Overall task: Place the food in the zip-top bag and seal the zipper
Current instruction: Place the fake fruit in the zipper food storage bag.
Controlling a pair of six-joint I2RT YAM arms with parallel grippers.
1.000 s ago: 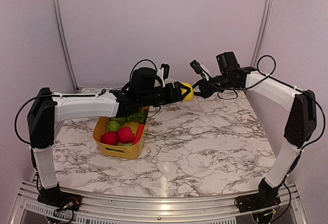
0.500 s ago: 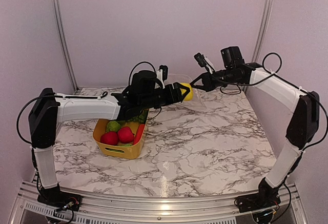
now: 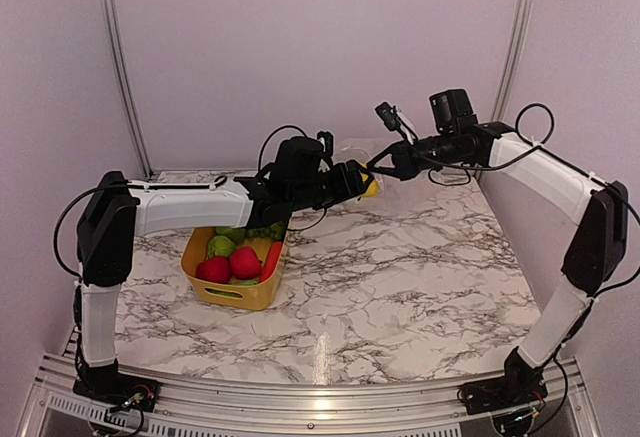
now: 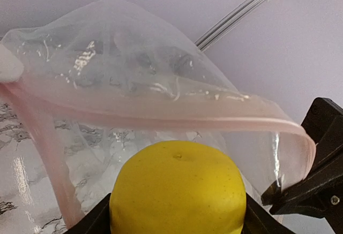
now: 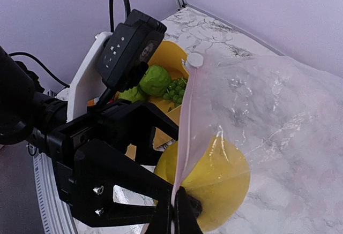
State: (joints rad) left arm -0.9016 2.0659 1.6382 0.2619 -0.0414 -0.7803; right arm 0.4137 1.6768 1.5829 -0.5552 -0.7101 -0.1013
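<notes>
Left end effector (image 3: 360,181), clamped on a yellow toy fruit (image 4: 178,188), has edged up to the mouth of the clear bag (image 4: 134,68), held up over the desk (image 3: 420,267) by the right end effector (image 5: 177,212) pinched on its pink zipper (image 4: 214,120); the piece is already partly inside.

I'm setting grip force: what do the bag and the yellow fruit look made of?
The zip-top bag looks like thin clear plastic film, glossy: it crinkles, glints, and the marbled table shows through. The yellow fruit looks like smooth moulded plastic, matte with a faint sheen and a dimple on top; hardness cannot be judged.
</notes>
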